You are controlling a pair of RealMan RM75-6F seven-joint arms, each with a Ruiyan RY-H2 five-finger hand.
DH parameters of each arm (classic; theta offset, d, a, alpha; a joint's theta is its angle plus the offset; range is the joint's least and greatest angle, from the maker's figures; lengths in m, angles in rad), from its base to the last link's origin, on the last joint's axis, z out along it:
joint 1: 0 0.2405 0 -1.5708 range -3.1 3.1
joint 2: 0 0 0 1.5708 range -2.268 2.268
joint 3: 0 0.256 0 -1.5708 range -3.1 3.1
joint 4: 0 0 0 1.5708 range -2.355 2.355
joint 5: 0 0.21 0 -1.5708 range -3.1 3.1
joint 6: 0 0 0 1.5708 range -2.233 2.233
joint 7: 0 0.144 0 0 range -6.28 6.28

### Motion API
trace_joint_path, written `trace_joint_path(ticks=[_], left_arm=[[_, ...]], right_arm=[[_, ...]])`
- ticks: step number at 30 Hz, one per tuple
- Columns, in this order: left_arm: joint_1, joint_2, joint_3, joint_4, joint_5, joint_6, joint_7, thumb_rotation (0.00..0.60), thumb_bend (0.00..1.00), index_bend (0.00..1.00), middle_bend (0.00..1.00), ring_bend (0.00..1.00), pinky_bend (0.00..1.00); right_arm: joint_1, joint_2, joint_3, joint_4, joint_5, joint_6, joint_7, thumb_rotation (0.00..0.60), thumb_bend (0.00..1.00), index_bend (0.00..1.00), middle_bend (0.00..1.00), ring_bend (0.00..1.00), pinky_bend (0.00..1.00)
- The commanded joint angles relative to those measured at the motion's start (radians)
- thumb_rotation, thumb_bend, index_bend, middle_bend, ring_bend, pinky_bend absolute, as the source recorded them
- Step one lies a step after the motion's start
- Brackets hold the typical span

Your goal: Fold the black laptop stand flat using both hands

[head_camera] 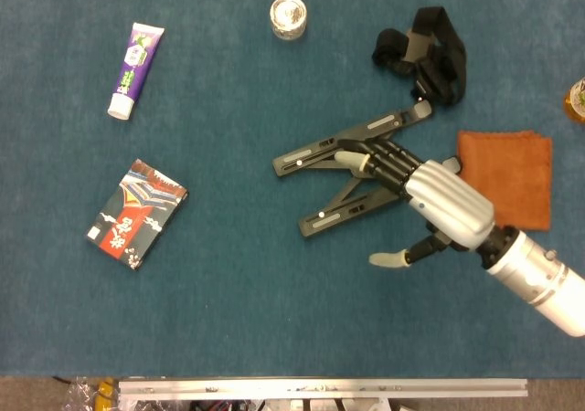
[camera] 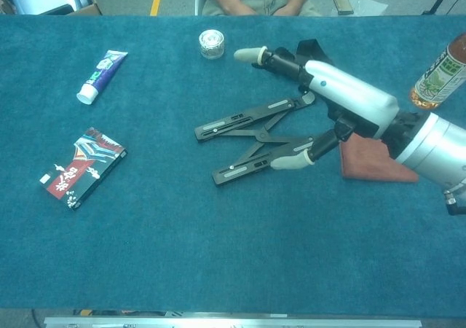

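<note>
The black laptop stand (head_camera: 352, 178) lies low on the blue table (head_camera: 228, 292), right of centre, its two slotted rails splayed toward the left with crossed links between them. The right hand (head_camera: 430, 201) hangs over its right end, fingers (head_camera: 361, 160) stretched flat along the upper rail and the thumb held out apart toward the near edge; it grips nothing. Whether the fingers press the stand, I cannot tell from above.

Wide bare cloth lies left of the stand and along the whole near edge. The far side is crowded: a black strap (head_camera: 425, 50) sits just behind the stand's far end, and an orange cloth (head_camera: 512, 173) lies just right of it, partly under the forearm.

The chest view shows the fingers raised above the stand rather than lying on it, the thumb well above the near rail. It also shows a tea bottle (camera: 440, 69) standing at the right edge, and a seated person behind the table.

Well to the left lie a toothpaste tube (head_camera: 134, 57) and a patterned box (head_camera: 137, 213); a small round jar (head_camera: 288, 15) stands near the far edge.
</note>
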Motion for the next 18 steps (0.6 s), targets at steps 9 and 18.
trace_joint_path(ticks=[9,18], left_arm=[[-0.05,0.016,0.007,-0.036,0.07,-0.049,0.053,0.6,0.13,0.0,0.0,0.0,0.0],[-0.106,0.021,0.013,-0.077,0.114,-0.12,0.083,0.6,0.13,0.0,0.0,0.0,0.0]], right_arm=[[0.023,0.068,0.023,-0.034,0.117,-0.083,-0.156,0.6,0.0,0.0,0.0,0.0,0.0],[0.023,0.109,0.002,-0.053,0.255,-0.175,-0.386,0.6,0.0,0.0,0.0,0.0,0.0]])
